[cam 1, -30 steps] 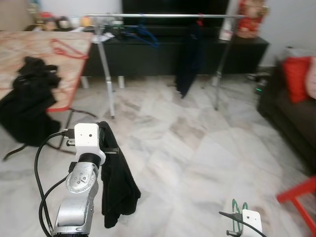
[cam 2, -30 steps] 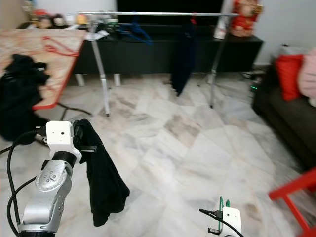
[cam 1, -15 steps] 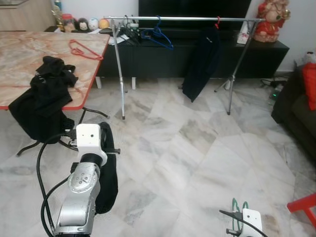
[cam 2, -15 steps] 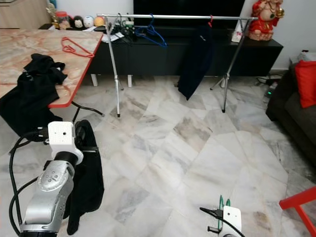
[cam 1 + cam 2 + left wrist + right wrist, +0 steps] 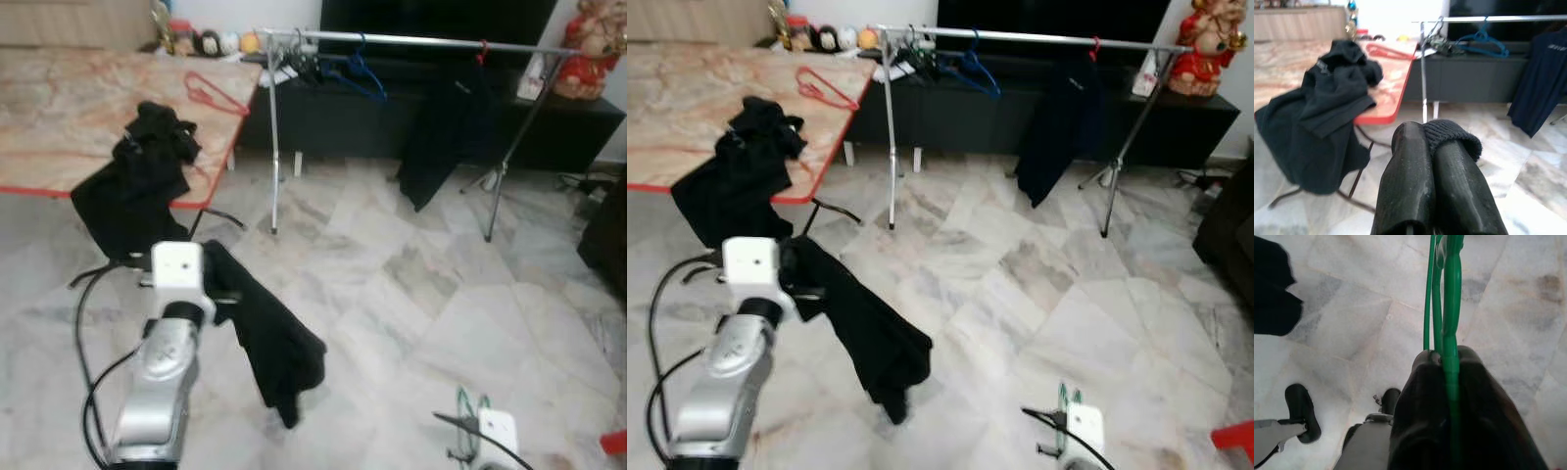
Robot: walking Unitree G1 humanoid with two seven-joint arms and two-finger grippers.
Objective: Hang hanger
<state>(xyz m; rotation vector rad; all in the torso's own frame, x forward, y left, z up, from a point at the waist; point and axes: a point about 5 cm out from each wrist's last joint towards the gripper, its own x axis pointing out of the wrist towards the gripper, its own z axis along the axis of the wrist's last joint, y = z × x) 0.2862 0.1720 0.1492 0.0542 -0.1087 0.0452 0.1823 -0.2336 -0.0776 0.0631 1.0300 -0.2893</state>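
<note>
Grippers loaded: black garment left, green hanger right

Left gripper (image 5: 1432,161) is raised in front of the robot, its fingers (image 5: 1410,181) pressed together on a fold of a black garment (image 5: 274,338); the knit edge bunches at the tips in the left wrist view. Garment hangs down from the gripper and swings out toward the robot's right above the marble floor (image 5: 411,294). Right gripper (image 5: 1449,377) is low at the robot's right side, clamped shut on a green hanger (image 5: 1442,293), thin green wire running out between the fingers; its loop pokes up beside the wrist (image 5: 470,406). Clothes rack (image 5: 421,41) stands across the room, well apart from both grippers, with a blue hanger (image 5: 362,73), a bunch of dark hangers near its left end, and a dark navy shirt (image 5: 446,127) on a red hanger. Left of the rack is a marble-top table (image 5: 59,117), red edge, carrying a red hanger (image 5: 211,93) and a heap of black clothes (image 5: 137,186) spilling over the edge. Red figurine (image 5: 1200,44) sits on the dark cabinet behind the rack.
</note>
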